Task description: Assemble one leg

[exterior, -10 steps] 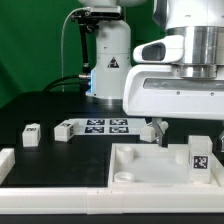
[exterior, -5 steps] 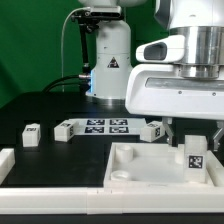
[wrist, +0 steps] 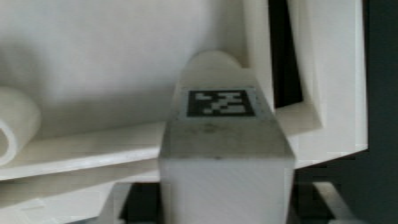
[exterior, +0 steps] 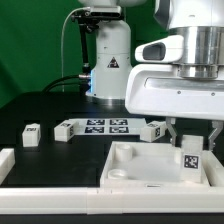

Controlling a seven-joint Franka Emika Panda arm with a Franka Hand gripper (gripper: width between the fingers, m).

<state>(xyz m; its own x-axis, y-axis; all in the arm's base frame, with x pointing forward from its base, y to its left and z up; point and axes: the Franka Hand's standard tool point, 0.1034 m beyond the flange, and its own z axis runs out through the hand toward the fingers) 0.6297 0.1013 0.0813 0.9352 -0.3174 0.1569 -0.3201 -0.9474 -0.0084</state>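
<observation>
My gripper is shut on a leg, a chunky white peg with a square marker tag facing the camera. It stands upright on the right part of the white tabletop, near its front right corner. In the wrist view the leg fills the middle between my dark fingers, with the tabletop's raised rim beyond it and a round socket to one side.
Three more legs lie on the black table: two on the exterior view's left and one behind the tabletop. The marker board lies between them. A white bracket stands at the front left.
My gripper has closed on the leg. The leg lying behind the tabletop is still in sight.
</observation>
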